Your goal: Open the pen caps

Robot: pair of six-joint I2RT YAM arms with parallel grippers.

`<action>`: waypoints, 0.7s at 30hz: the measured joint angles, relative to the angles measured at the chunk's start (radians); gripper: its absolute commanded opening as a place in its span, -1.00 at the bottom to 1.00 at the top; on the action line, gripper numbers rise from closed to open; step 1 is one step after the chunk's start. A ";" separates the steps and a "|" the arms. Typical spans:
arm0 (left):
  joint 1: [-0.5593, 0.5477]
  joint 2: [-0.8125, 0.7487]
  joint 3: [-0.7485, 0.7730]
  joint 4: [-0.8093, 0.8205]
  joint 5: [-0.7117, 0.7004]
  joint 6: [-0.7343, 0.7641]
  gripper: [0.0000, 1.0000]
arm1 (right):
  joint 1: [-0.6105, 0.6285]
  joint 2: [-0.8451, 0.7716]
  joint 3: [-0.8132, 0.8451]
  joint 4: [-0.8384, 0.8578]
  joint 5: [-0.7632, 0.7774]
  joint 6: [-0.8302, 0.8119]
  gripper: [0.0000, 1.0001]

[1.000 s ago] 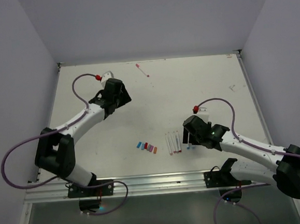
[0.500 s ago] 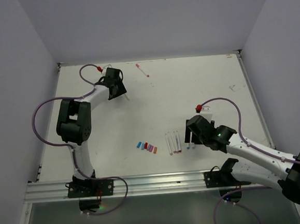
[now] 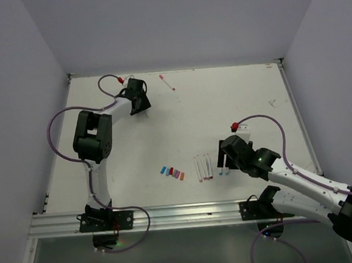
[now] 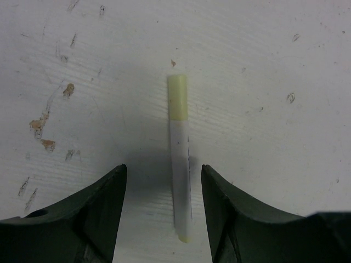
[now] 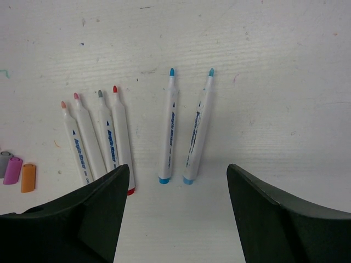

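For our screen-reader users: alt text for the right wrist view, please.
Six uncapped slim white marker pens lie side by side on a scuffed white table, coloured tips pointing away from the open right gripper. Three stubby plastic caps, grey, purple and orange, lie at left.

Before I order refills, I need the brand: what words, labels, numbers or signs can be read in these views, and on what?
Nothing can be quoted as it reads.
On the uncapped pens: blue print along the white barrels, too blurred to read.
On the yellow pen: a thin dark mark at the barrel's edge, unreadable.
Top view: everything too small for text.
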 measured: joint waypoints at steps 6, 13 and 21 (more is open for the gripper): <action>-0.006 0.055 0.091 -0.056 -0.043 0.014 0.12 | 0.000 -0.028 0.000 -0.011 0.000 0.000 0.51; -0.046 0.082 0.131 -0.127 -0.158 0.069 0.02 | -0.001 -0.035 0.000 -0.026 0.001 0.000 0.51; -0.101 0.087 0.131 -0.150 -0.257 0.129 -1.00 | -0.001 -0.053 0.000 -0.034 0.000 0.000 0.51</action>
